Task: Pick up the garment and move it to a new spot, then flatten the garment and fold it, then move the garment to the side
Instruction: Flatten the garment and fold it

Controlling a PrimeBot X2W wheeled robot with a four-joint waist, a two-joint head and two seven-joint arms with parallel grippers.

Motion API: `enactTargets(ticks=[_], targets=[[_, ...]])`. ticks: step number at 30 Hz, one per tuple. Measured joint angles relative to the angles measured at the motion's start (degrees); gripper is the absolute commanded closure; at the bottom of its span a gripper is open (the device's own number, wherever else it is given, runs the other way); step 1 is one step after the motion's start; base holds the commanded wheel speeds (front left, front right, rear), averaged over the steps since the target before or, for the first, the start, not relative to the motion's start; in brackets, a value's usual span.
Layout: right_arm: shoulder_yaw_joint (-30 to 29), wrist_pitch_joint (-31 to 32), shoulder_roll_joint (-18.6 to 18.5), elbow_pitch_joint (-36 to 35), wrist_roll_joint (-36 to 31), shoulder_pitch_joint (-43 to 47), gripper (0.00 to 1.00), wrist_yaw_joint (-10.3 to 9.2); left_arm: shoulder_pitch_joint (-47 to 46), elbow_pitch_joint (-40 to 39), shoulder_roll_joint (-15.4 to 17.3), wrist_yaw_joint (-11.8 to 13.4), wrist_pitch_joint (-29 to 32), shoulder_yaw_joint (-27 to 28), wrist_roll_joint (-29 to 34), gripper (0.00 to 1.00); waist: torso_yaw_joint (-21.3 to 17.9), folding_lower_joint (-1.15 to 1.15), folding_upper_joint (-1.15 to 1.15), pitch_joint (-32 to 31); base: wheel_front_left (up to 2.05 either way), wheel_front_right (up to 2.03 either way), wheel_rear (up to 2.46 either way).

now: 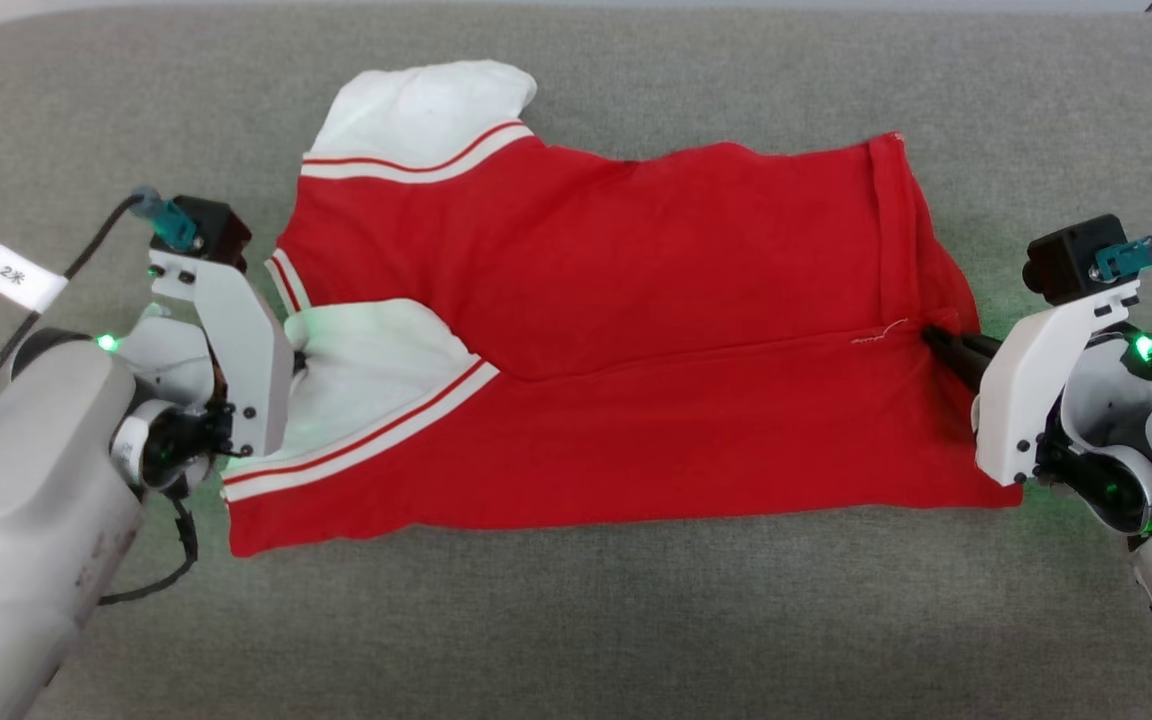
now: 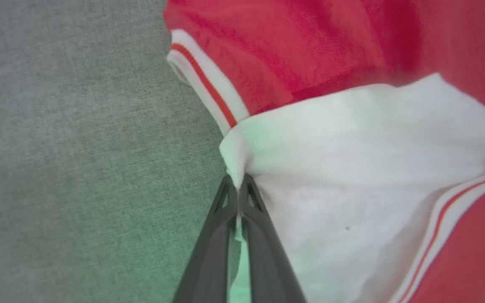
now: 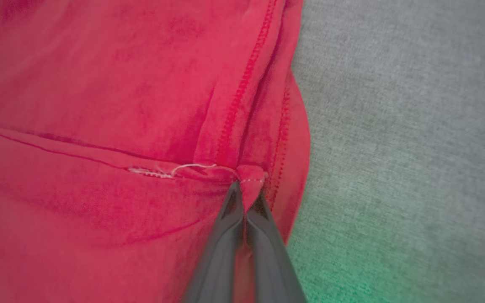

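The garment (image 1: 636, 330) lies folded lengthwise across the grey surface, red body with white sleeves and red-and-white striped trim. One white sleeve (image 1: 426, 105) sticks out at the back left; another lies on top near the left edge. My left gripper (image 2: 237, 185) is shut on the edge of that white sleeve (image 2: 352, 168). At the right end my right gripper (image 3: 246, 193) is shut on a pinch of the red hem corner (image 3: 251, 173), where the folded edge meets the stitched hem. In the head view its dark fingertips (image 1: 946, 345) touch the garment's right edge.
A grey fabric surface (image 1: 636, 620) stretches under and around the garment. A black cable with a white tag (image 1: 18, 277) runs along the left arm. Both pale forearms sit at the lower left and lower right corners.
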Motion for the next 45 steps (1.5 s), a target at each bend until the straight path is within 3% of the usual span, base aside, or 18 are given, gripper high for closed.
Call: enactTargets(ticks=[1, 2, 5, 16, 27, 35, 45], targets=[[0.33, -0.69, -0.08, 0.35, 0.26, -0.05, 0.7, 0.0, -0.07, 0.47, -0.16, -0.34, 0.0, -0.09, -0.11, 0.11, 0.03, 0.0, 0.0, -0.24, 0.0, 0.0, 0.0], [0.7, -1.24, -0.18, 0.59, 0.51, -0.07, 0.6, 0.0, -0.16, 0.86, -0.3, -0.48, -0.14, -0.15, -0.07, 0.0, 0.08, 0.0, 0.0, -0.51, 0.0, 0.0, 0.0], [1.76, -2.8, -1.0, 1.29, 1.05, 0.02, 0.0, -0.01, -0.2, 1.9, -0.6, -0.48, -0.25, -0.08, -0.25, 0.0, 0.34, 0.0, 0.0, -1.52, 0.0, 0.0, 0.0], [-0.03, -13.74, -2.91, 0.83, -0.32, 3.76, 0.0, -0.01, 2.65, -0.91, 1.02, 0.51, -0.41, 0.1, -1.32, 0.0, 1.91, 0.0, 0.0, -6.97, 0.0, 0.0, 0.0], [-11.69, -25.61, 0.8, -4.99, -10.92, 10.63, 0.0, -0.01, 12.17, -15.44, 6.75, 7.79, 5.91, 0.05, -5.14, 0.0, 2.91, 0.0, 0.0, -11.46, 0.0, 0.0, 0.0], [-21.21, -25.81, 6.32, -15.0, -17.14, 17.51, 0.0, -0.01, 17.23, -20.91, 8.94, 11.72, 5.63, 0.38, -6.42, 0.0, 1.75, 0.0, 0.0, -11.29, 0.0, 0.0, 0.0], [-26.65, -21.16, 11.51, -26.02, -20.69, 24.47, 0.0, -0.01, 18.66, -14.4, 6.91, 10.42, 2.29, 1.47, -8.03, 0.0, -0.83, 0.0, 0.0, -8.92, 0.0, 0.0, 0.0]])
